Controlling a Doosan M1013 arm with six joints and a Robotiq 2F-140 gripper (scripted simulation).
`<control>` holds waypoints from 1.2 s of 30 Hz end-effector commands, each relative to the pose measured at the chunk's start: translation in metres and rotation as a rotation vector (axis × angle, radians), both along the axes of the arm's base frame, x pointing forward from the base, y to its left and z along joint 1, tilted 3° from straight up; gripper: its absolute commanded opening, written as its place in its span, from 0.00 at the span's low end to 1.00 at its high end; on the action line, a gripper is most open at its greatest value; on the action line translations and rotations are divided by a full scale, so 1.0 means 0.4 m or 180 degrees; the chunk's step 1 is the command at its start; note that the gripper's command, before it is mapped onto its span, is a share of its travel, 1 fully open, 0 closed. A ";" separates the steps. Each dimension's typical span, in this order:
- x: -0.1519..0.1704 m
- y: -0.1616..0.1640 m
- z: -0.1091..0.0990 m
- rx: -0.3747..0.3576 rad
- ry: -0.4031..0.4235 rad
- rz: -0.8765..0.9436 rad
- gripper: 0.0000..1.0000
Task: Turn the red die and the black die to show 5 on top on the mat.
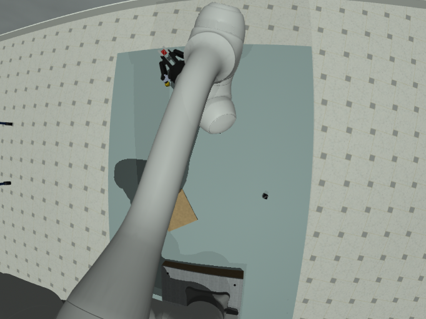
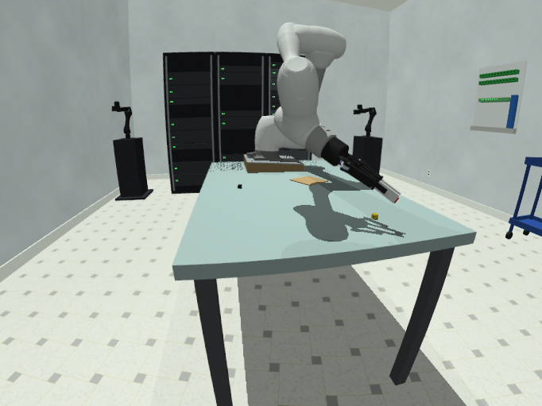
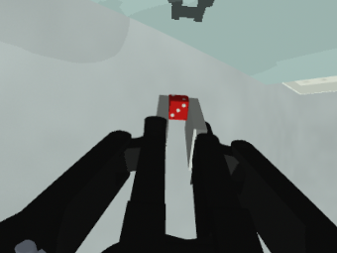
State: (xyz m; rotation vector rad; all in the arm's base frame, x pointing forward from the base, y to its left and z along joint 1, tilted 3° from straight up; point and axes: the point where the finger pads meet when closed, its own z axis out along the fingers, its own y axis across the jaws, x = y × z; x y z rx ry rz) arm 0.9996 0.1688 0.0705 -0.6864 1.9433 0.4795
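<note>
The black two-finger gripper (image 1: 167, 58) (image 2: 387, 191) (image 3: 176, 112) pinches the white-pipped red die (image 1: 163, 52) (image 2: 396, 200) (image 3: 178, 107) at its slanting fingertips, while the flat tan square mat (image 1: 182, 212) (image 2: 308, 180) lies behind it, toward the arm's base.

— Can any lettering be read?
— None can be made out.
— And numbers?
— Three white pips are shown on one face of the red die (image 1: 163, 52) (image 2: 396, 200) (image 3: 178, 110).
</note>
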 end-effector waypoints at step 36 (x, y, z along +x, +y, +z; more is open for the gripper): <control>-0.003 0.012 -0.192 0.0003 0.0001 0.0004 0.16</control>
